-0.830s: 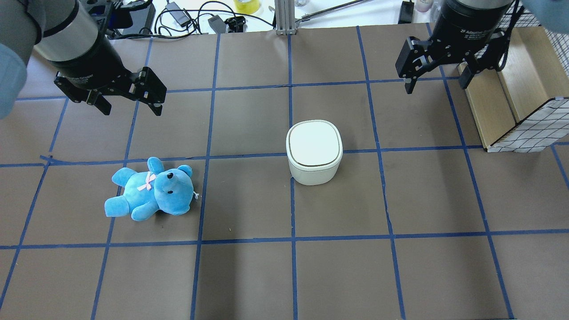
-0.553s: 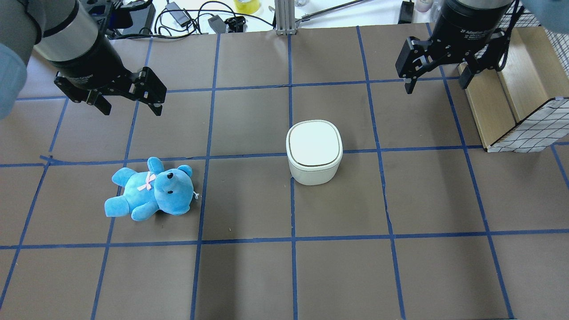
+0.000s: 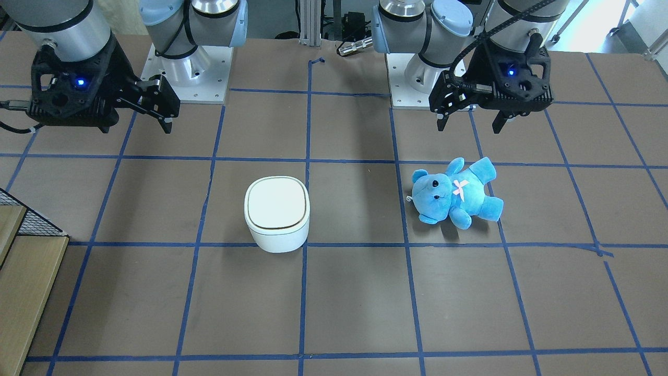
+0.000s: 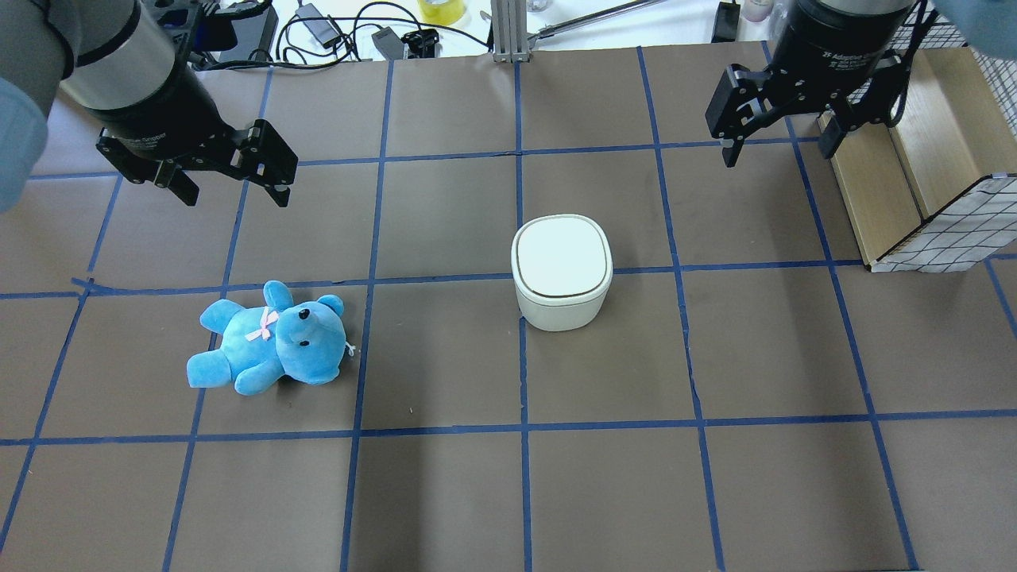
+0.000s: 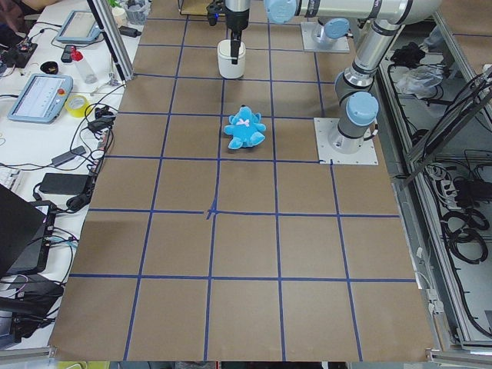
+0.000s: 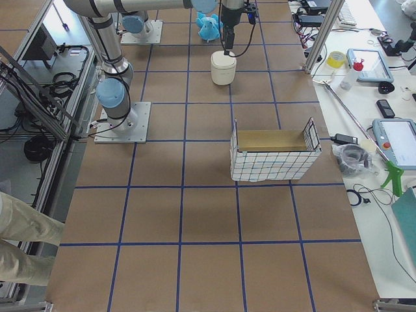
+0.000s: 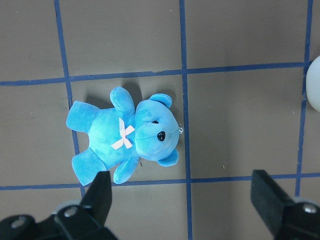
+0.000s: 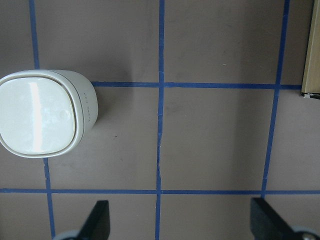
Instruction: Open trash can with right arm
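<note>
The white trash can (image 4: 562,270) stands near the table's middle with its flat lid shut. It also shows in the front view (image 3: 276,213) and at the left of the right wrist view (image 8: 42,112). My right gripper (image 4: 779,151) hangs open and empty above the table, beyond and to the right of the can, well apart from it. Its fingers frame the bottom of the right wrist view (image 8: 181,225). My left gripper (image 4: 237,195) is open and empty, high above a blue teddy bear (image 4: 270,342).
A wire-sided basket with a wooden inside (image 4: 914,175) stands at the table's right edge, close to my right gripper. The teddy (image 7: 125,135) lies on its back left of the can. Cables and tools lie beyond the far edge.
My right gripper has barely moved. The can, the teddy and my left gripper have not moved.
</note>
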You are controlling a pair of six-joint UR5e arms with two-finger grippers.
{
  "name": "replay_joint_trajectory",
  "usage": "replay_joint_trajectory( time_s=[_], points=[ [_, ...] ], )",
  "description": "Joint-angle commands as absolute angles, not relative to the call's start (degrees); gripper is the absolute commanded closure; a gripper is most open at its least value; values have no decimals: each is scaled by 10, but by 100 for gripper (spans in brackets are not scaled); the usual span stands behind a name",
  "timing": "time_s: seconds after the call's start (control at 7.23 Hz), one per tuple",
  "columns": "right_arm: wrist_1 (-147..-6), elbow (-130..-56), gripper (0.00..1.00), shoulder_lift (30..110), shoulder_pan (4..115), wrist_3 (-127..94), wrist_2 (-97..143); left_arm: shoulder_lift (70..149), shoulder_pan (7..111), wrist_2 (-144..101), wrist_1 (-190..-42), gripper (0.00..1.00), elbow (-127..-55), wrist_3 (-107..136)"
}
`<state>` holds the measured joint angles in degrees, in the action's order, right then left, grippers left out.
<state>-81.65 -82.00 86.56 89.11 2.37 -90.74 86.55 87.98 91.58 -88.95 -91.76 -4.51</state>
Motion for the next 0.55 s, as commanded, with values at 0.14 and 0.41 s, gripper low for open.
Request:
replay_joint_trajectory(
  time_s=[0.14,0.41],
  points=[
    [-817,-820,0,866,892,23,-887,866,880,916,-889,0,-918,-45],
    [-817,-820,0,866,892,23,-887,866,880,916,-889,0,-918,-45]
  ],
)
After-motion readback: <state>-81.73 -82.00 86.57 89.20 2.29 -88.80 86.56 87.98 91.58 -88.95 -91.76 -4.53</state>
